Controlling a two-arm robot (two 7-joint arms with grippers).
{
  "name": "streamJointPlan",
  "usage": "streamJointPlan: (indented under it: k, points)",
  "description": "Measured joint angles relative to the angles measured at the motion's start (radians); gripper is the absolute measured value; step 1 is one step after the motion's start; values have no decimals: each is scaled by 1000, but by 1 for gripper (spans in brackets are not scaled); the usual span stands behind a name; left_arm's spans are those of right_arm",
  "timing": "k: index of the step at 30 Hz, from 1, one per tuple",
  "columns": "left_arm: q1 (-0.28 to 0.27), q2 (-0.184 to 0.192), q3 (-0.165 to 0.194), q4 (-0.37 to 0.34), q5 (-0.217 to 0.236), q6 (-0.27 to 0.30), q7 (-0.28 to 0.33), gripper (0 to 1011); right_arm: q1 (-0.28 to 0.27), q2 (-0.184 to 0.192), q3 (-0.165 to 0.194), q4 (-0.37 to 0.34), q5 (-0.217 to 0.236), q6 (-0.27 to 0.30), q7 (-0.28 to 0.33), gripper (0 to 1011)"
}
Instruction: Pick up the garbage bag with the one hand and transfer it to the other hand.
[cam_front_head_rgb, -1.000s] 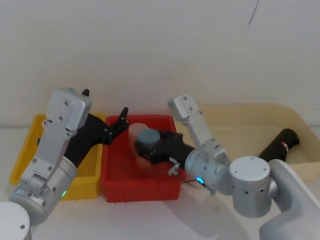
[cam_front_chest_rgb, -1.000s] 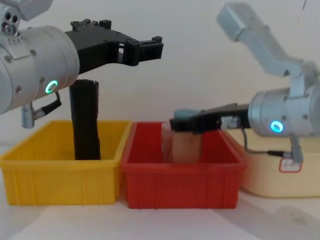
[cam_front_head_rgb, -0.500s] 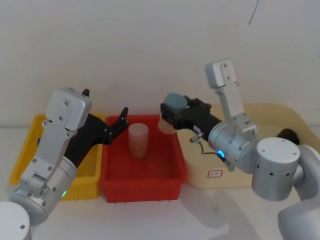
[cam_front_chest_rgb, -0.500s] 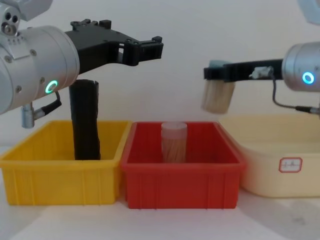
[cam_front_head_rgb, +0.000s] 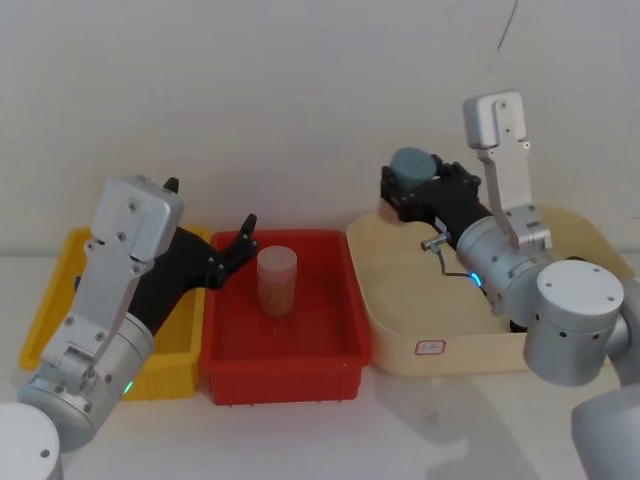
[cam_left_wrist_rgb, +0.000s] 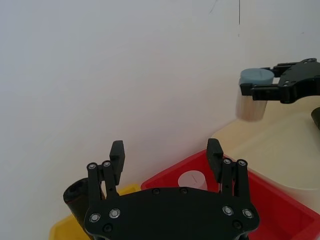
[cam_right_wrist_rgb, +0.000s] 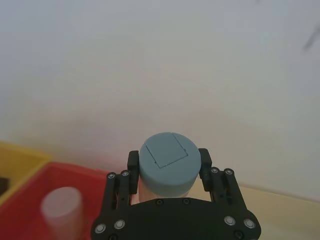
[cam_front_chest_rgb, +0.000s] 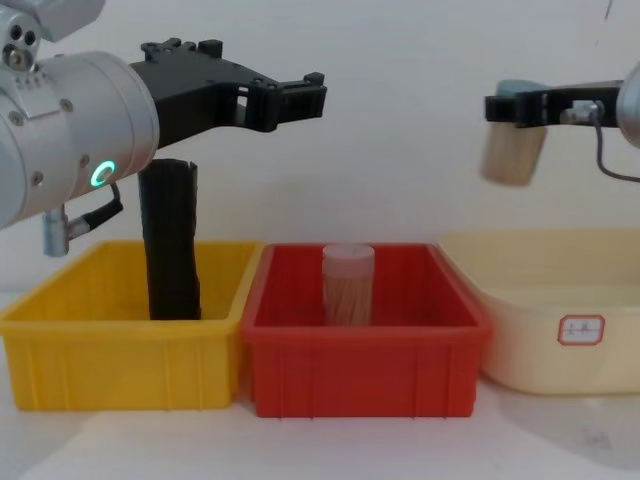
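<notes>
A: Nearest the robot, what stands on the table?

B: Item one: three bins in a row. Yellow bin (cam_front_chest_rgb: 120, 345) at left, red bin (cam_front_chest_rgb: 360, 360) in the middle, cream tub (cam_front_chest_rgb: 560, 320) at right, each just beside the next.

A: Contents?

B: Yellow bin: the garbage bag (cam_front_chest_rgb: 172, 240), a black roll standing upright toward the far side and rising well above the rim. Red bin: one clear jar of pale sticks (cam_front_chest_rgb: 348, 285), upright, whitish lid. A dark object (cam_front_head_rgb: 575, 266) lies in the cream tub, mostly hidden by the right arm.

A: And above the bins?

B: Item two: the left gripper (cam_front_chest_rgb: 290, 100), on its thick silver arm with the green ring light, hangs over the join of the yellow and red bins, fingers spread wide, holding nothing. It sits higher than the bag's top and to the bag's right, apart from it.

A: Farther back?

B: Item three: the right gripper (cam_front_head_rgb: 400, 193), raised over the far left corner of the cream tub, fingers closed around a grey-lidded jar (cam_right_wrist_rgb: 167, 167) of the same pale sticks.

A: Risks?

B: Judged only: the bag is not yet grasped. It is tall and slim, so a descending finger striking its top or side could tip it over in the bin. The right gripper is occupied, so it cannot receive the bag until the jar is set down.
</notes>
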Motion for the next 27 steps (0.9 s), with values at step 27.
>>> streamJointPlan:
  k: [27]
  points:
    - [0, 0, 0, 0, 0, 0, 0, 1001, 26, -3, 29, 181, -122, -6, -144, 803]
